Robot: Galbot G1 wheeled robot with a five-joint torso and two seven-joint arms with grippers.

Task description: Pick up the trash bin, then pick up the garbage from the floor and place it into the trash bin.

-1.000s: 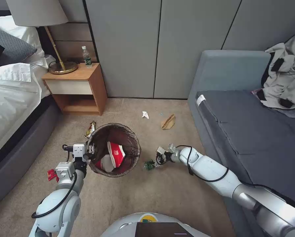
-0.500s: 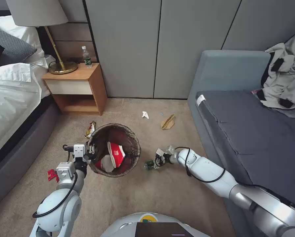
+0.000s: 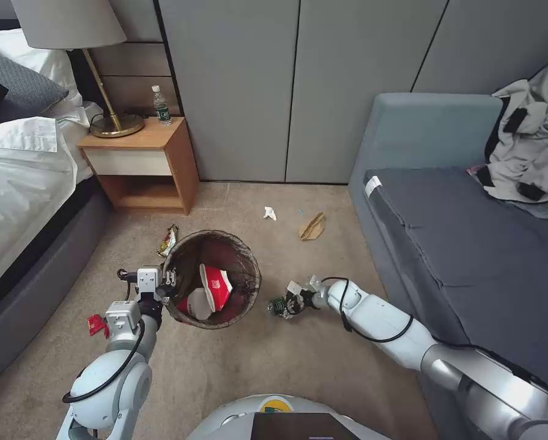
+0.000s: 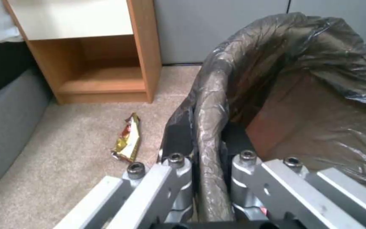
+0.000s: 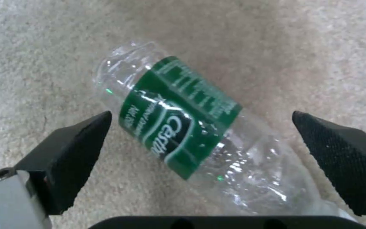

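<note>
On the carpet at far left lies a red scrap (image 3: 95, 324), not yet collected, beside the left arm. The left gripper (image 3: 164, 282) has its jaws clamped on the liner-covered rim of the trash bin (image 3: 249, 292), one jaw inside and one outside, as the left wrist view shows (image 4: 208, 178). So the first step, taking hold of the bin, looks done. Inside it sit a red-and-white paper cup (image 3: 215, 285) and a pale second cup (image 3: 197, 303); the cup's white marking is too small to read. Behind the bin a yellow snack wrapper (image 3: 168, 239) remains on the floor.

Just right of the bin, the right gripper (image 3: 288, 303) has its jaws spread apart on either side of a crushed clear plastic bottle (image 5: 183, 127), not touching it. Its green label reads something like "Cestbon", partly creased.

Farther back, a white tissue (image 3: 270, 213) and a crumpled brown paper bag (image 3: 312, 227) lie uncollected.
</note>
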